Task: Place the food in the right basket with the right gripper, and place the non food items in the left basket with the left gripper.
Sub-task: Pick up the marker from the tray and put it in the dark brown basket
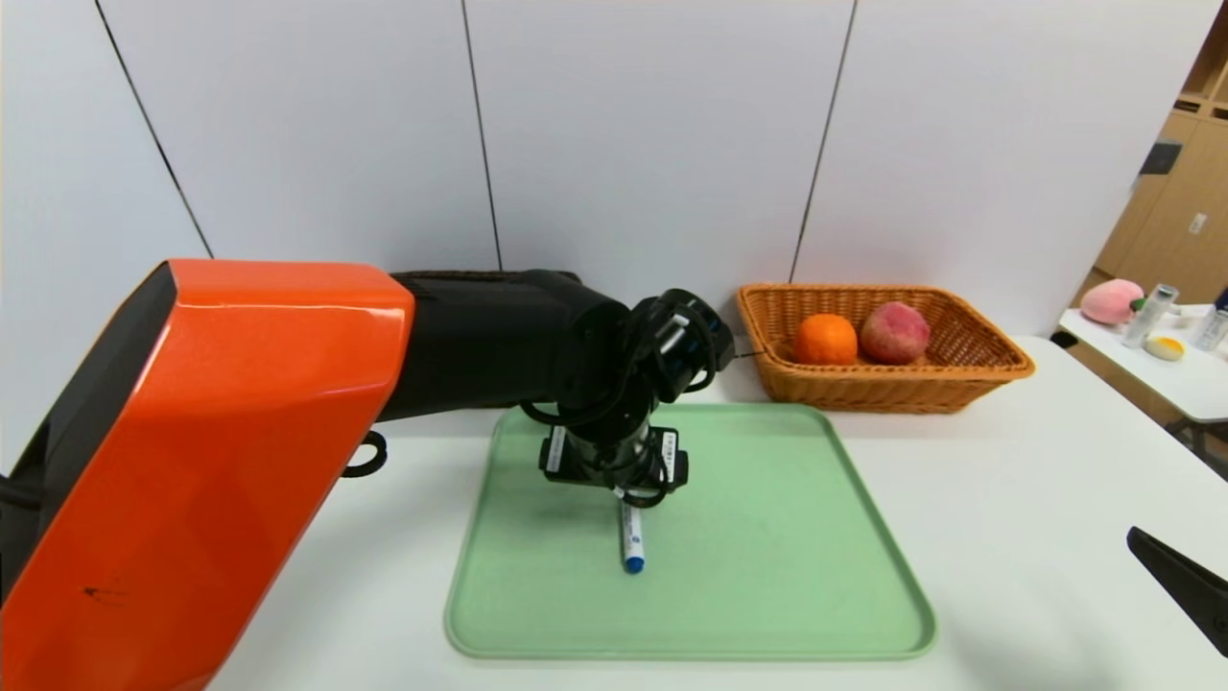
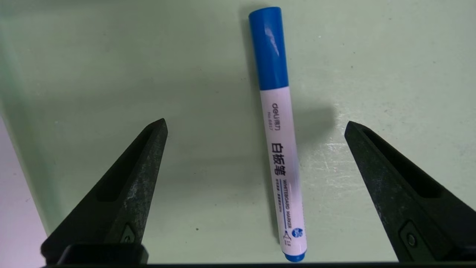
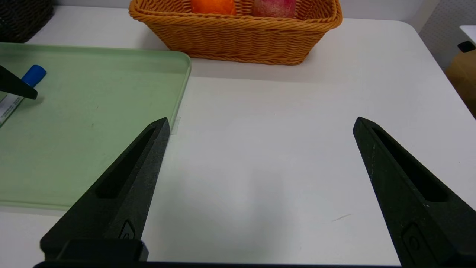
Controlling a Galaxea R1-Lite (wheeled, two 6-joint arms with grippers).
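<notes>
A white whiteboard marker with a blue cap (image 1: 631,545) lies flat on the green tray (image 1: 767,576). My left gripper (image 1: 628,497) hangs just above its far end, pointing down. In the left wrist view the gripper (image 2: 256,124) is open, with the marker (image 2: 279,130) lying lengthwise between the two fingers, closer to one and touching neither. The right wicker basket (image 1: 959,379) holds an orange (image 1: 825,338) and a reddish peach (image 1: 894,331). My right gripper (image 3: 261,120) is open and empty over bare white table to the right of the tray; part of it shows in the head view (image 1: 1180,576).
A dark woven basket (image 3: 22,15) stands at the back left, mostly hidden behind my left arm in the head view. A side table (image 1: 1170,369) at far right carries a pink toy and bottles. The tray holds only the marker.
</notes>
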